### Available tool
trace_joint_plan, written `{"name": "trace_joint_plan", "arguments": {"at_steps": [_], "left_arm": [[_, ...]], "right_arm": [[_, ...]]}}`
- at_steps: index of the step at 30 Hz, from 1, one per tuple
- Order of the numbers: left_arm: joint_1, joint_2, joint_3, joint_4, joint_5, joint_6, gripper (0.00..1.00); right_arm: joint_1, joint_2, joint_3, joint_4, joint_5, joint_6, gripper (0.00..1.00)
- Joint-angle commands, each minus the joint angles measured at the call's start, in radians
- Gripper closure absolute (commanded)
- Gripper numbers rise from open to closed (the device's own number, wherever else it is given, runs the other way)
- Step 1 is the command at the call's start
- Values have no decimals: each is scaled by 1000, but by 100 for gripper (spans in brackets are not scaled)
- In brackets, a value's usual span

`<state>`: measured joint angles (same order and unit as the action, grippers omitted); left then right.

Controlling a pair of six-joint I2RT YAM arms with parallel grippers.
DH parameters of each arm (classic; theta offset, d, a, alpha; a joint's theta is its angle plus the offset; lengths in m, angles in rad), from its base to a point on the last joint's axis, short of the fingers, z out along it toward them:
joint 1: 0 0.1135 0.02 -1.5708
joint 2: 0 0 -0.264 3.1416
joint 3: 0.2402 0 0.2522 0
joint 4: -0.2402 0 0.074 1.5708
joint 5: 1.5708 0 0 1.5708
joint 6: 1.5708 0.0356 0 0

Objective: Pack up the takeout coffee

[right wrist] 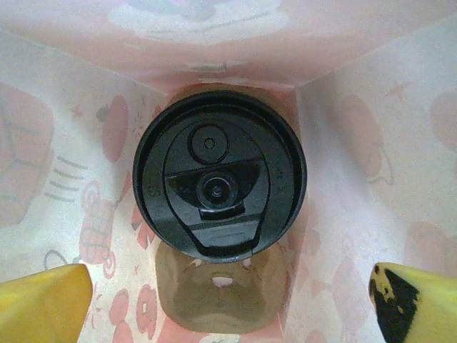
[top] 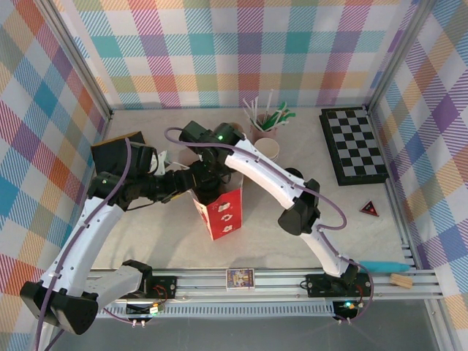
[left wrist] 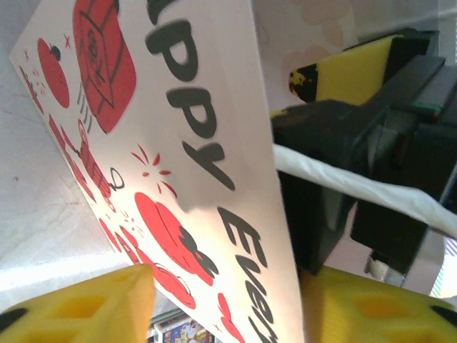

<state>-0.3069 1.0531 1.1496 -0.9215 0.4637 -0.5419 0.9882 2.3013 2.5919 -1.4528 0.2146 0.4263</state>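
Hovering my right gripper (right wrist: 228, 289), released, above the coffee cup (right wrist: 219, 182) at twelve o'clock inside the bag (right wrist: 371, 143) — left gripper (left wrist: 228, 296) released too.

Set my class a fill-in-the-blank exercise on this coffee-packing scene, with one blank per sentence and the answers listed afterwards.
1. The takeout coffee is capped with a round plastic lid coloured ____.
2. The takeout coffee stands ____ the red-and-white printed paper bag.
3. The yellow-fingered right gripper above it has its jaws ____.
4. The black-and-white checkerboard lies on the robot's ____ side of the bag.
Missing words: black; inside; open; right.
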Motion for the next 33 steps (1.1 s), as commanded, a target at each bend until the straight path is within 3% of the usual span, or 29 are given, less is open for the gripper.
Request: {"name": "trace_joint_plan", "arguments": {"at_steps": [1,2,4,6,9,33], "left_arm": [[-6,30,30,-27,-40,-7,34],[-6,32,37,-28,-41,-7,27],[-6,36,49,-30,-41,-6,23],[-6,37,55,-31,-39,-6,8],[-6,35,66,-37,-40,-4,0],[0,19,150,-99,-82,21,0]], "right_arm": [[17,-83,53,-1,-58,5,0],[17,-82,54,-2,-58,8,1],[14,-81,54,-3,-57,12,0],[11,-82,54,-1,-58,15,0],[8,-86,55,-3,-59,15,1],[5,-158,63,-11,-18,17,1]]}}
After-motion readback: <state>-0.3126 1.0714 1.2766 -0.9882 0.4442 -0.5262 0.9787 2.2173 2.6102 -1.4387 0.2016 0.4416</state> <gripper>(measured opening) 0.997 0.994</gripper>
